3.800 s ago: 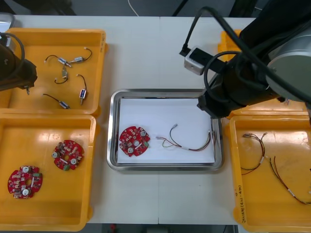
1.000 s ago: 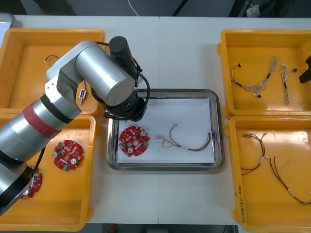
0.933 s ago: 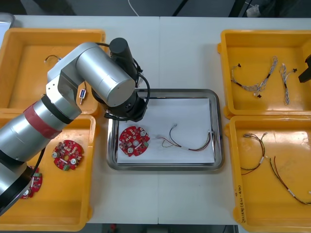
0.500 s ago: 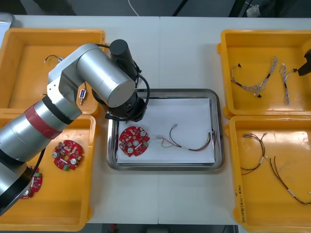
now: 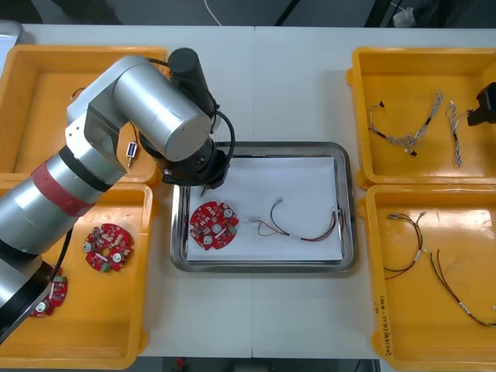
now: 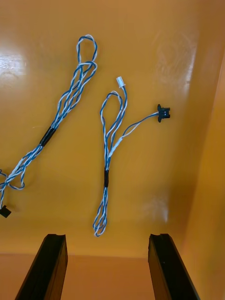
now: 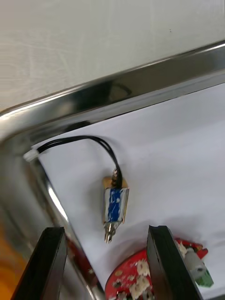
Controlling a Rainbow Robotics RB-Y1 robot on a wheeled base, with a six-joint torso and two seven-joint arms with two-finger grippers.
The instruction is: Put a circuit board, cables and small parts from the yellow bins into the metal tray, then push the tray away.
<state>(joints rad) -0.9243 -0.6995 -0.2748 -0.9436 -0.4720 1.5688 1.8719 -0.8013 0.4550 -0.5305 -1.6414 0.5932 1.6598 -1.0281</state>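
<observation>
metal tray (image 5: pixel 263 147) has circuit board (image 5: pixel 214 225), red-yellow cable (image 5: pixel 298 229), small metal part (image 7: pixel 115 208); left claw (image 7: pixel 104 229) open above that part; right claw (image 6: pixel 107 236) open over twisted cable (image 6: pixel 110 154); push pending

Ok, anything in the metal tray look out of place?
Nothing stands out. The small metal part lies in the metal tray below the open left tool, near the circuit board; the right tool hovers over a yellow bin.
</observation>
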